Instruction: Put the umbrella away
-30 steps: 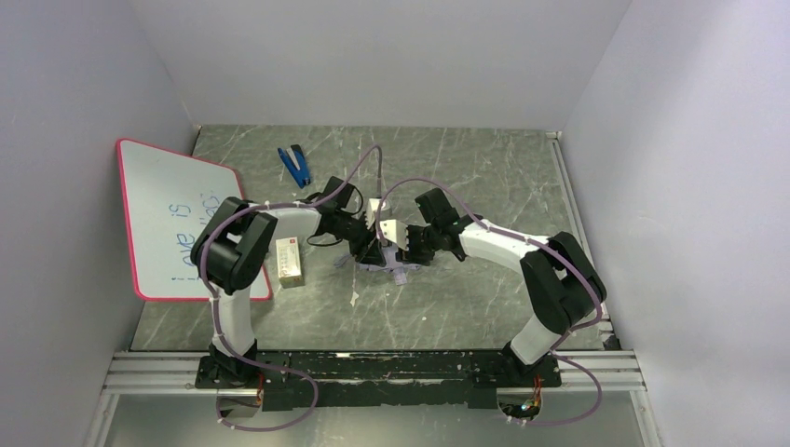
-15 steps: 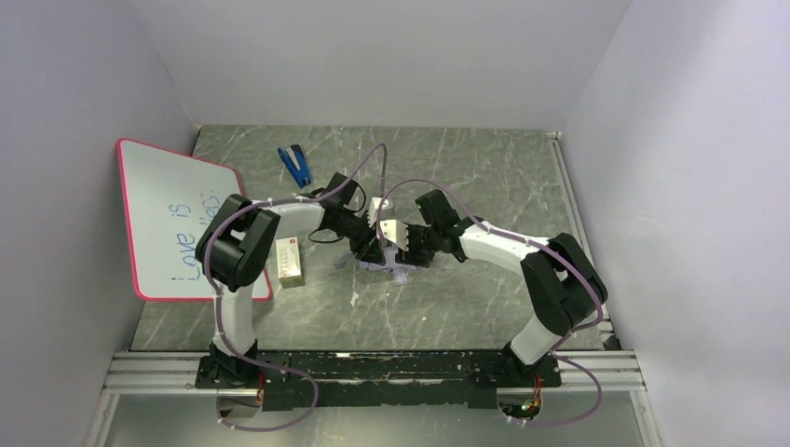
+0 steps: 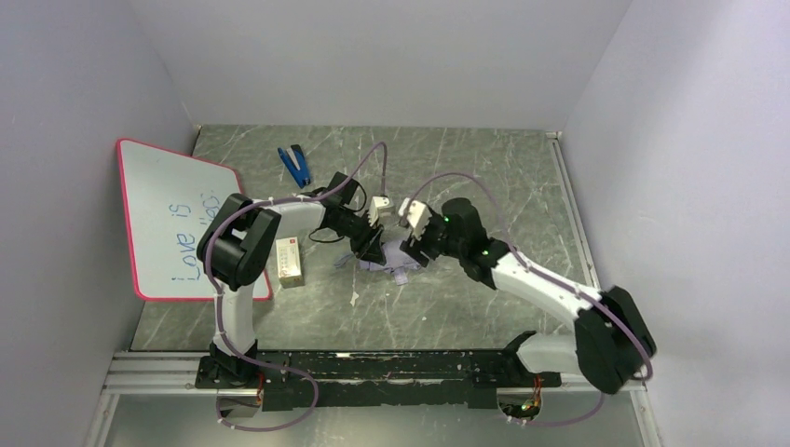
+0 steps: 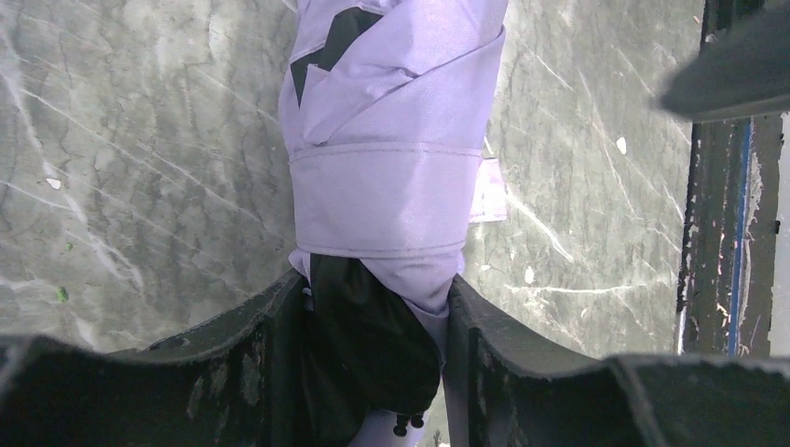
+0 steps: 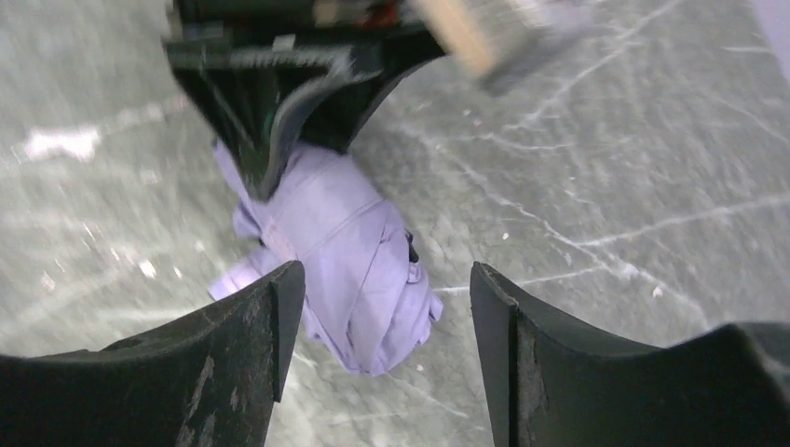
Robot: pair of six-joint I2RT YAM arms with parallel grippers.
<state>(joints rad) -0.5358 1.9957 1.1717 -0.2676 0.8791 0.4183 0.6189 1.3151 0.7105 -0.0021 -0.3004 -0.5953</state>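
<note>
At far left leans a whiteboard (image 3: 182, 219), with a small box (image 3: 289, 261) just beside it. Mid-table (image 3: 484, 186), the left end effector (image 4: 373, 307) pinches 1 end of the folded umbrella (image 4: 391, 186), which lies on the table. Just right of it, the right end effector (image 5: 382, 279) hovers spread, gripping nothing.

Seen from above, the umbrella (image 3: 395, 255) near the tabletop's middle is mostly hidden under the left gripper (image 3: 372, 246) and the right gripper (image 3: 411, 250). The left wrist view's upper edge crops its far end. Its near end disappears between the fingers (image 4: 265, 331). The right wrist view's top is blurred. The small box (image 3: 290, 261) carries print too small to read.
</note>
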